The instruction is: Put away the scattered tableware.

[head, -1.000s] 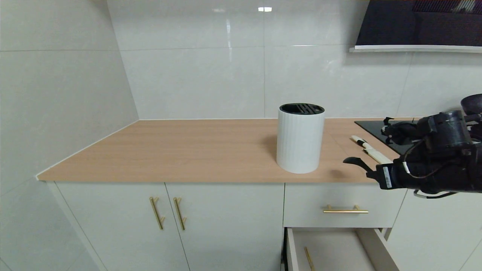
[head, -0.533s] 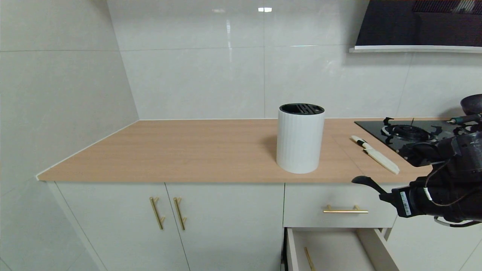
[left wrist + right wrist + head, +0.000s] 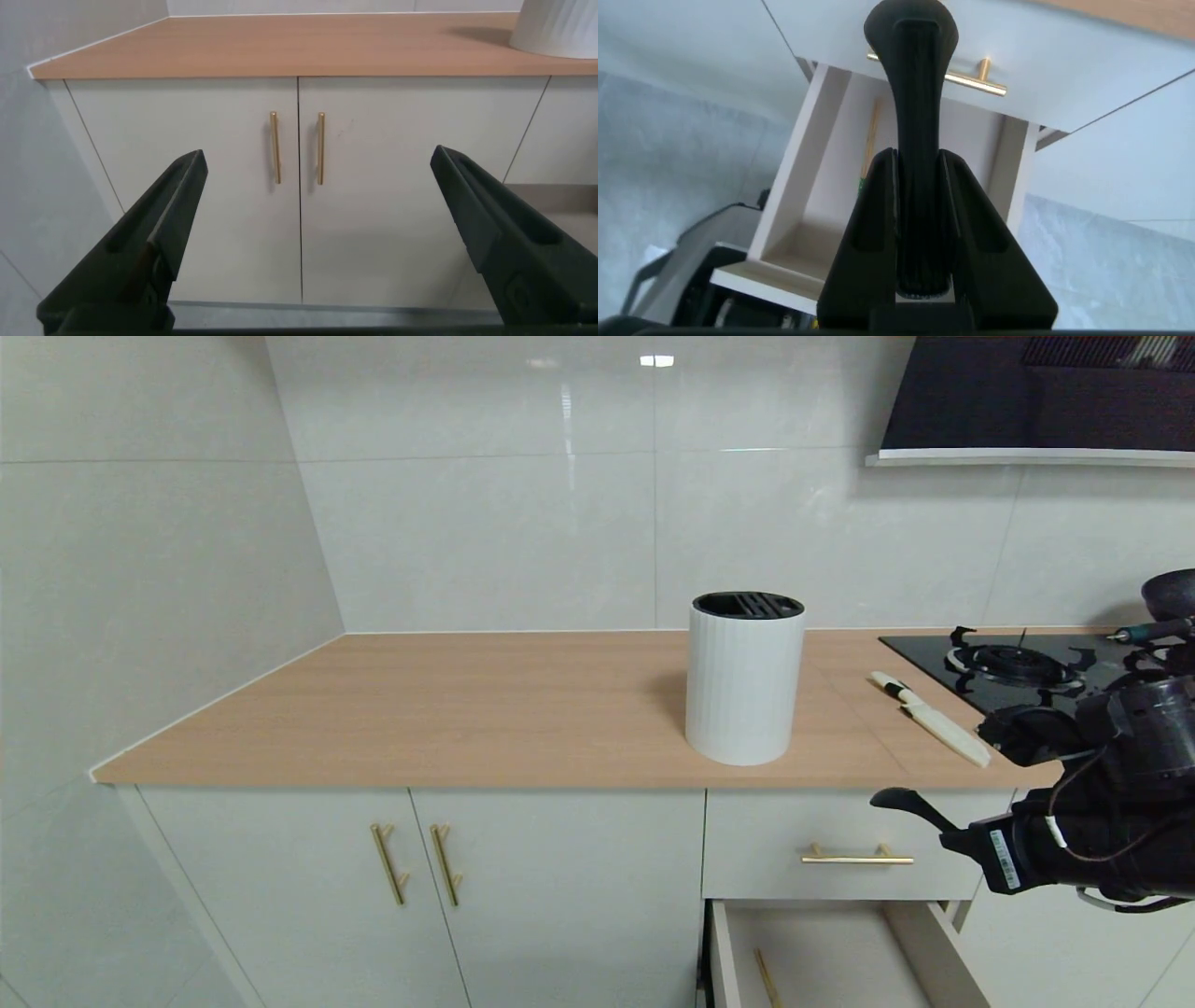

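My right gripper hangs in front of the cabinet, below the counter edge and above the open lower drawer. It is shut on a black-handled utensil, whose rounded black end sticks out past the fingers. A cream-handled knife lies on the wooden counter to the right of a white ribbed holder with a black slotted top. My left gripper is open with nothing in it, low down and facing the cabinet doors.
A black gas stove sits at the counter's right end. The upper drawer is closed, with a gold handle. A thin gold stick lies inside the open drawer. Tiled walls close off the back and left.
My right arm has dropped from counter-edge height and drawn back to the right, carrying the black-handled utensil down in front of the drawers. The knife it partly hid now shows in full.
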Robot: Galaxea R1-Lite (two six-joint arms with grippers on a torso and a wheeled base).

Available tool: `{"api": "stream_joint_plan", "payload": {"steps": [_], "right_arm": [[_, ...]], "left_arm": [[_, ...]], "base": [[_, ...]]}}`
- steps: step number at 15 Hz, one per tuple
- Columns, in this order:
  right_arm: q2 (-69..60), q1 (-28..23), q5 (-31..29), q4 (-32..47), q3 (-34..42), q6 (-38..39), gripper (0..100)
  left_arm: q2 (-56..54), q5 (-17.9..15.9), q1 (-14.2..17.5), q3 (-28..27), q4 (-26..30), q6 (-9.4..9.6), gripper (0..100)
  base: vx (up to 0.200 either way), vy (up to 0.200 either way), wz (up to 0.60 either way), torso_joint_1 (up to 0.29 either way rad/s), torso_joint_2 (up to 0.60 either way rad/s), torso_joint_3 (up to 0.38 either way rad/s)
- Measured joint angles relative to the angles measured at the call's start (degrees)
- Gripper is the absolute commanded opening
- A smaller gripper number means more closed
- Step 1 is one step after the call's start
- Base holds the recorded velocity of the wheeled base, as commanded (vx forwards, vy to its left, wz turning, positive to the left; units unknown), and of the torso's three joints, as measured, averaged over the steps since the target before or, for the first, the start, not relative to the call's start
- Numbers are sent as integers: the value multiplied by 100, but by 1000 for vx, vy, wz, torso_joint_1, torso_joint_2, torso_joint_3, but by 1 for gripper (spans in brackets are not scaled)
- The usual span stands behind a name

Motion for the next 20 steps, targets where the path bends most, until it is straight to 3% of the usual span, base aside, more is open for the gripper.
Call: {"api": "stream_joint_plan", "payload": {"steps": [16, 20], "right_arm": [[251, 205, -29, 0, 113, -17, 0], [324, 201, -33, -2, 107, -17, 0]], "left_arm": [[0, 0, -2, 0, 0, 0, 100], [0, 1, 0, 0, 0, 0, 100]], "base": [[0, 0, 0, -167, 459, 286], [0, 0, 0, 6, 95, 49]]}}
